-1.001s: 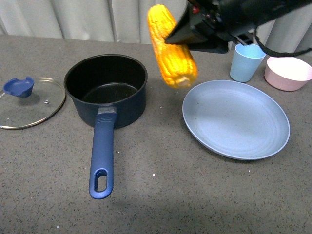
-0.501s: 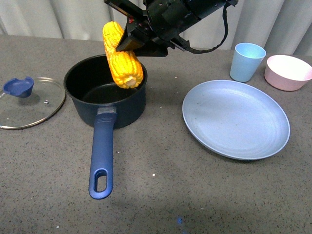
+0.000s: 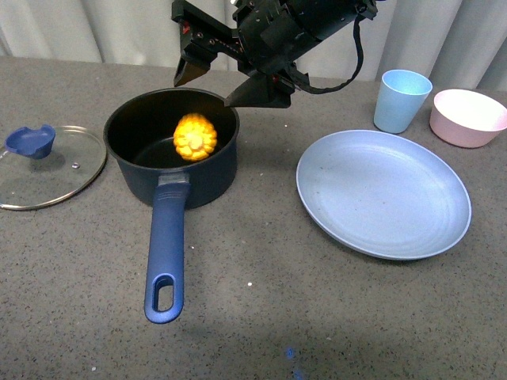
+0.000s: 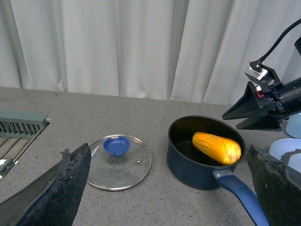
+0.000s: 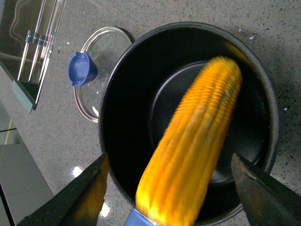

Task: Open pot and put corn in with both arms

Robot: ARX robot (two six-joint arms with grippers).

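Note:
The navy pot (image 3: 135, 172) stands uncovered at the centre left, its long handle (image 3: 165, 253) pointing toward me. The yellow corn (image 3: 195, 136) is inside it, blurred, leaning against the near rim by the handle; it also shows in the left wrist view (image 4: 216, 147) and the right wrist view (image 5: 193, 146). My right gripper (image 3: 212, 87) hangs open just above the pot, its fingers (image 5: 263, 193) apart on either side of the corn and free of it. My left gripper (image 4: 174, 188) is open and empty, looking at the pot (image 4: 188, 165) from a distance; it is out of the front view.
The glass lid with a blue knob (image 3: 32, 141) lies flat left of the pot. A large blue plate (image 3: 383, 192) lies to the right, with a light-blue cup (image 3: 401, 100) and a pink bowl (image 3: 466, 116) behind it. A rack (image 4: 19, 127) stands beyond the lid.
My right gripper carried the corn leftward from above the plate to over the pot, then opened. The corn has dropped into the pot.

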